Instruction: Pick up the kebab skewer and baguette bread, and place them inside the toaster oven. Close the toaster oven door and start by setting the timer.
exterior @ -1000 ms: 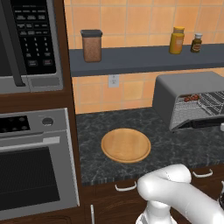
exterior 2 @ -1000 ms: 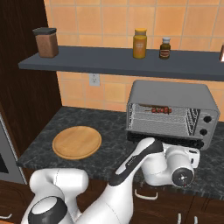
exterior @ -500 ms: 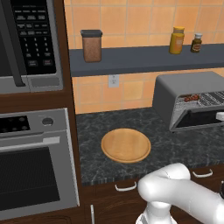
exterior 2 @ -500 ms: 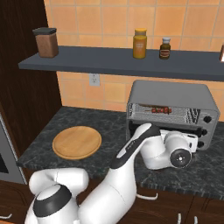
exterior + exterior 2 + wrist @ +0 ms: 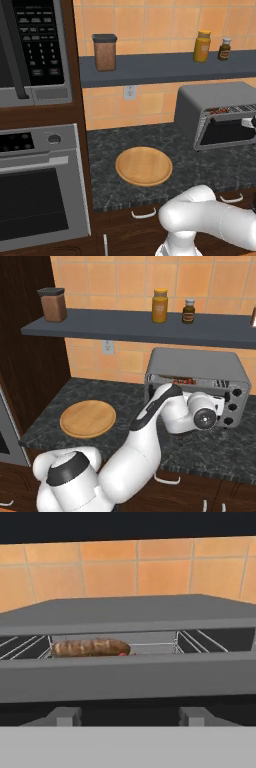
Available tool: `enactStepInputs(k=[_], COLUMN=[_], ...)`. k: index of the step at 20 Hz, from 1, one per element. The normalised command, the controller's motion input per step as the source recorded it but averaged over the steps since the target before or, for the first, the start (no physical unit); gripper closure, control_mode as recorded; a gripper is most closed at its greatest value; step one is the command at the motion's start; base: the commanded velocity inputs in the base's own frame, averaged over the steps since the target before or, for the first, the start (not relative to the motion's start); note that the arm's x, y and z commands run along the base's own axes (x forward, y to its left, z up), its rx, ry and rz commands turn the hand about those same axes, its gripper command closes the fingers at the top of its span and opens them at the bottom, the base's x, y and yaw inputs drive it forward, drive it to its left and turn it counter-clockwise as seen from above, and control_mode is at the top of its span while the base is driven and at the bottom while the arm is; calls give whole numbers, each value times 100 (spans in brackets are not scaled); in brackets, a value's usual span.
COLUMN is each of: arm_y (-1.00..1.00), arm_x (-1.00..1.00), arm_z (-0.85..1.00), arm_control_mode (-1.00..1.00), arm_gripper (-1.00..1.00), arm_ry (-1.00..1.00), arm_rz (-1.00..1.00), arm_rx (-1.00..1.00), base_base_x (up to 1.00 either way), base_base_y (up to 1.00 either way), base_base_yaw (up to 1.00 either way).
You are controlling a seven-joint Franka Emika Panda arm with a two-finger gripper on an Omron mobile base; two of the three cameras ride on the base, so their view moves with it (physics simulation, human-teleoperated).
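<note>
The toaster oven [image 5: 210, 112] is cut off by the right edge of the left base view. In the right base view the arm hides most of its door [image 5: 165, 387]. In the hand view the door frame covers the lower rack [image 5: 195, 639]; only a red speck [image 5: 122, 654] shows beside the baguette [image 5: 90, 647].

Toaster oven [image 5: 200, 363] cased in matt grey metal, wire rack [image 5: 192, 641] thin metal, round board [image 5: 144, 165] smooth pale wood, counter [image 5: 210, 165] speckled dark stone, wall tiles [image 5: 125, 278] glazed orange.
</note>
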Motion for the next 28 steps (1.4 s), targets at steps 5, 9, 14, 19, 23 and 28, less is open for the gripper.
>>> enactStepInputs(k=[5, 9, 14, 19, 23, 28], arm_y=[15, 12, 3, -24, -59, -51], arm_x=[38, 35, 15, -14, -60, -28], arm_z=[-34, -35, 5, 6, 0, -21], arm_control_mode=[-100, -100, -100, -100, -100, -100], arm_gripper=[-100, -100, -100, -100, -100, -100], arm_ry=[0, 0, -3, 0, 0, -6], arm_rz=[4, 4, 1, 0, -1, 0], arm_rx=[0, 0, 0, 0, 0, 1], base_base_x=[0, 0, 0, 0, 0, 0], base_base_y=[0, 0, 0, 0, 0, 0], base_base_yaw=[0, 0, 0, 0, 0, 0])
